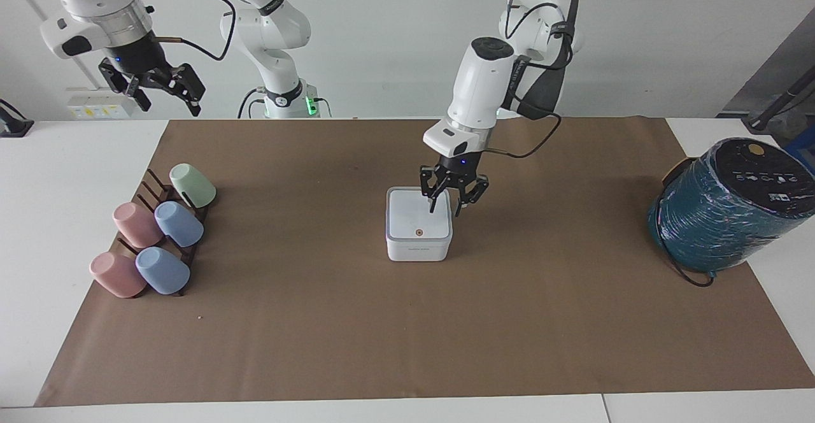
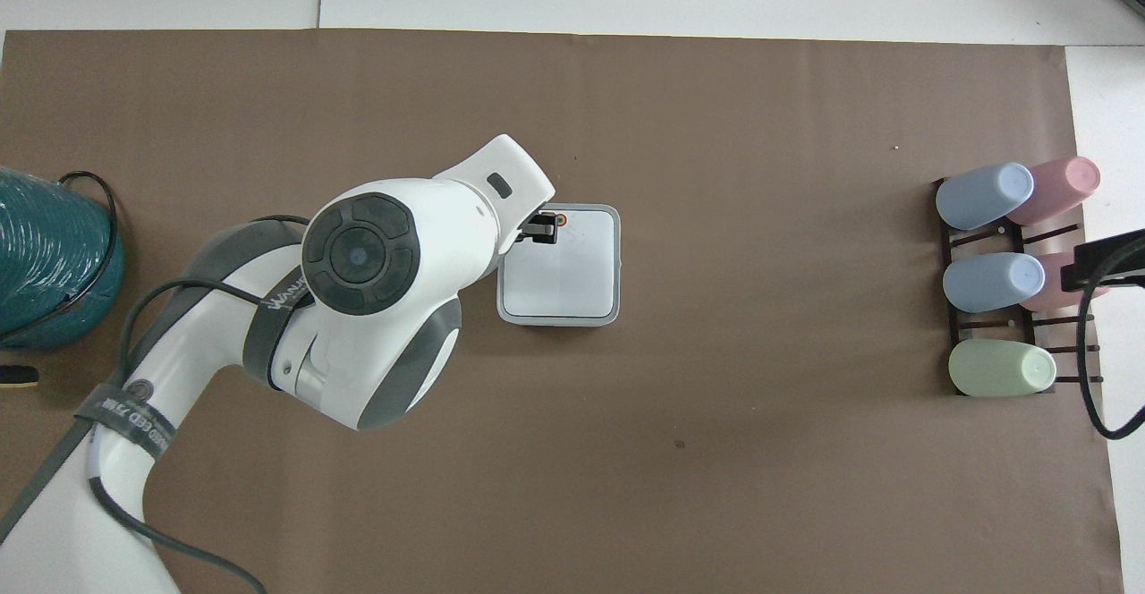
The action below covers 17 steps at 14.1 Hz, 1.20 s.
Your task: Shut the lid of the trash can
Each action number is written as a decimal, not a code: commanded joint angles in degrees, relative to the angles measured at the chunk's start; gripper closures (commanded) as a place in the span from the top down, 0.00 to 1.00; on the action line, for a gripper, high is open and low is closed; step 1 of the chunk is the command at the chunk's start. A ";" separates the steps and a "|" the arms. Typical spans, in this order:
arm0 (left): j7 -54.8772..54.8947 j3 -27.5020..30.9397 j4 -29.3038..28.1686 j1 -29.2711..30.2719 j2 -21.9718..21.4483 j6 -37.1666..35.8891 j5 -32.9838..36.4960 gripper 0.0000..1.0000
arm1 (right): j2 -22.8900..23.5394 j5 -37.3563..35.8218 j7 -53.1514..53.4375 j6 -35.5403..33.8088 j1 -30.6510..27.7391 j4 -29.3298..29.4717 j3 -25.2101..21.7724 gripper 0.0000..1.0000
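Nearest the robots, you are seeing the right gripper hanging high in the air over the right arm's end of the worktop, with its fingers spread apart and nothing between them; that arm is waiting. Under and forward of it, a dark rack is carrying five cups lying on their sides: a green cup nearest the robots, then two blue and two pink ones.

Farther out, the left gripper is hovering over the trash can's edge that faces away from the robots, toward the left arm's end. Its fingers are parted and holding nothing, their tips just above the lid and apart from it.

The trash can is standing upright on the brown paper sheet in the middle of the worktop. The lid is lying flat and closed on top, its orange dot facing up.

At the left arm's end of the worktop, a large teal-wrapped cylinder is sitting at the sheet's edge with a black cable beside it.
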 commanded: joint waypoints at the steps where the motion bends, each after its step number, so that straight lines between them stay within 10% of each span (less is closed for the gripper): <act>1: 7.12 -0.31 -1.70 4.73 -5.32 -6.87 1.00 0.74 | -1.40 -0.03 0.70 0.18 0.00 -1.39 0.05 1.00; 3: 13.64 -0.31 -1.79 9.55 -8.57 -13.20 1.09 1.00 | -1.40 -0.03 0.70 0.18 0.00 -1.39 0.14 1.00; 11: 32.92 0.13 -0.48 25.30 -14.65 -24.82 0.74 1.00 | -1.40 -0.03 0.70 0.18 0.00 -1.39 0.14 1.00; 17: 32.92 0.22 13.74 27.07 -10.45 -37.47 -0.14 1.00 | -1.40 0.06 0.70 0.18 0.00 -1.39 0.05 1.00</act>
